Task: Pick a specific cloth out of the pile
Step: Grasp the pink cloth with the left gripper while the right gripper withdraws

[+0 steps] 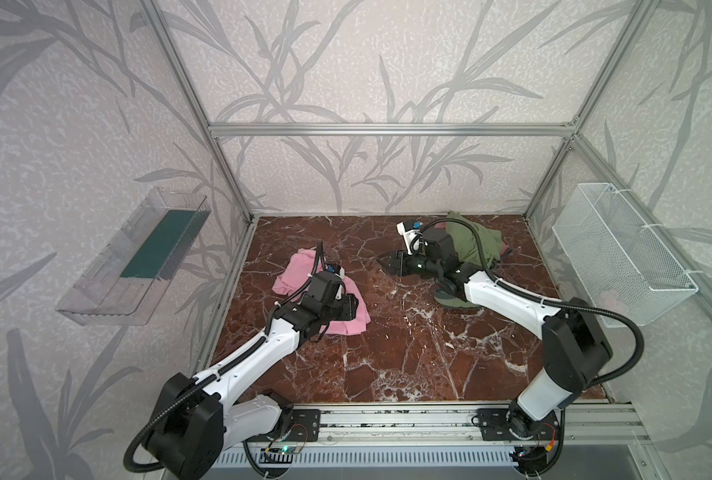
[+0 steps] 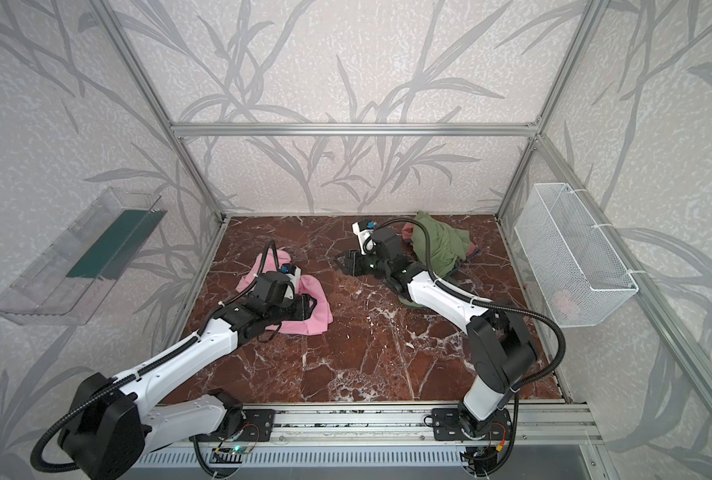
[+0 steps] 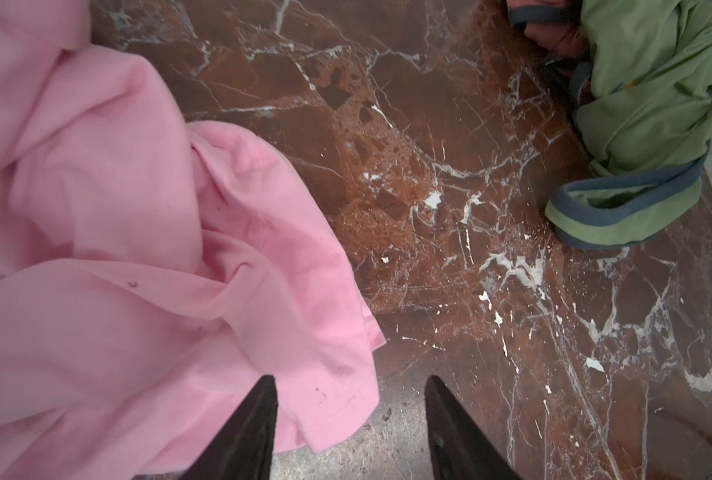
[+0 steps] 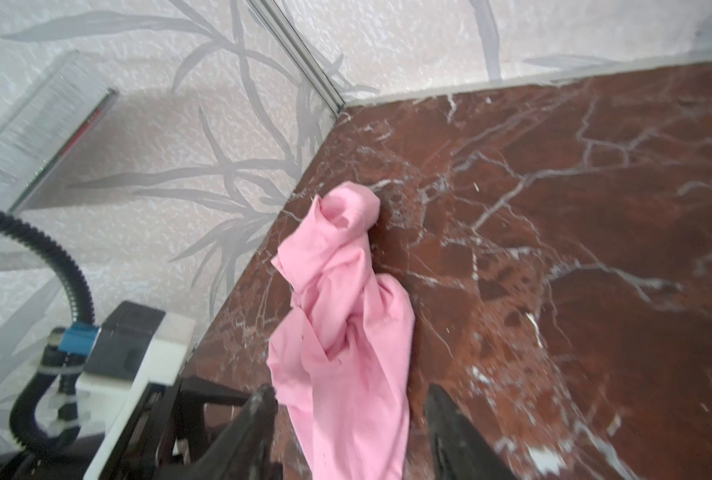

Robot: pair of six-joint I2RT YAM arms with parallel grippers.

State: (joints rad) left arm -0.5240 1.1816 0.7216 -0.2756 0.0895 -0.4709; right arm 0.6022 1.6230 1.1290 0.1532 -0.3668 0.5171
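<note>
Pink cloth point(image 1: 298, 268) lay crumpled on the left part of the marble counter point(image 1: 387, 353), well apart from the pile point(image 1: 472, 245) at the back right. The pile showed an olive-green piece on top, a bit of salmon-red under it, and a green hem with grey trim point(image 3: 620, 216) on the near side.

Left hand point(image 3: 349, 380) hung over the cloth's near corner, open. Its fingers stood apart, one above the pink hem and one above bare counter, with nothing pinched. Right hand point(image 4: 350, 388) pointed at the cloth from mid-counter, also open and empty. Top views showed a bare gap between it and the fabric. In the right wrist view the pink only lined up between the fingers.

Judged: sorting looked basically done, and the step was bringing the open left hand in to grip the pink cloth.

To do it well:
- Lower the left hand to the hem before closing it, so the fingers catch the hem without dragging the cloth toward the pile.
- Keep the left hand spread until its fingers are around the fabric.
- Route the right arm back without brushing the green heap just behind its wrist.
- Check that the cloth lies fully separate.
</note>
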